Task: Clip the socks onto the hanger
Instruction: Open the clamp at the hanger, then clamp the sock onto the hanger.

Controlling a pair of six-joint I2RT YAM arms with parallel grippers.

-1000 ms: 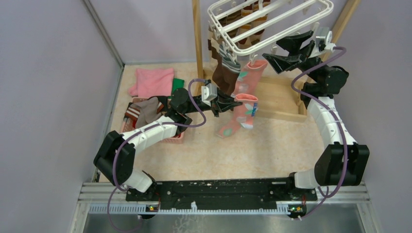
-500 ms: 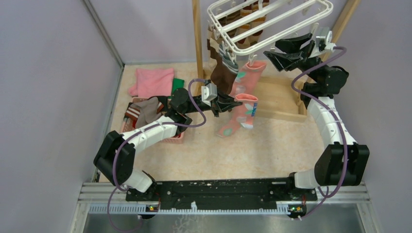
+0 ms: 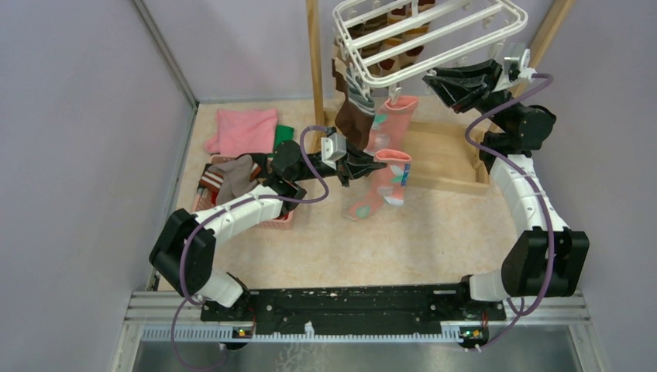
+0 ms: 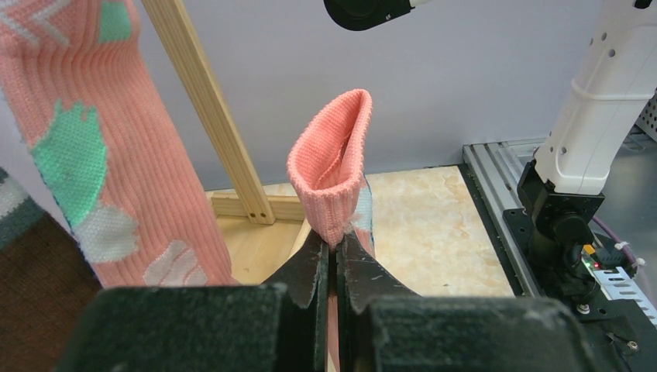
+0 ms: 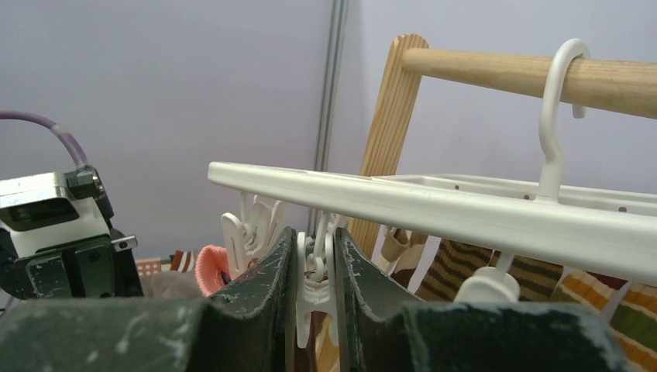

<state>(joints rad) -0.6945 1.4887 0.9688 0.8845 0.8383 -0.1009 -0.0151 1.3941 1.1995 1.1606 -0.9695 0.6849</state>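
Observation:
The white hanger (image 3: 434, 35) hangs from the wooden frame, with striped socks (image 3: 397, 43) and a dark brown sock (image 3: 355, 118) clipped under it. A pink sock with teal patches (image 3: 397, 116) hangs at its near edge. My left gripper (image 3: 370, 167) is shut on the cuff of a second pink sock (image 4: 333, 182), holding it upright below the rack. My right gripper (image 5: 316, 248) sits just under the hanger's rim (image 5: 434, 205), shut on a small white clip (image 5: 315, 291), its pads pressing the clip's two arms.
A pink basket (image 3: 273, 223) with grey and striped socks stands at the left, behind it a folded pink cloth (image 3: 244, 130) and a green cloth (image 3: 283, 136). The wooden post (image 3: 314, 54) and the frame's base (image 3: 442, 159) stand close behind the hanging socks.
My right gripper has closed from wide open onto the clip, and the hanger has shifted a little. The left arm and its sock have not moved.

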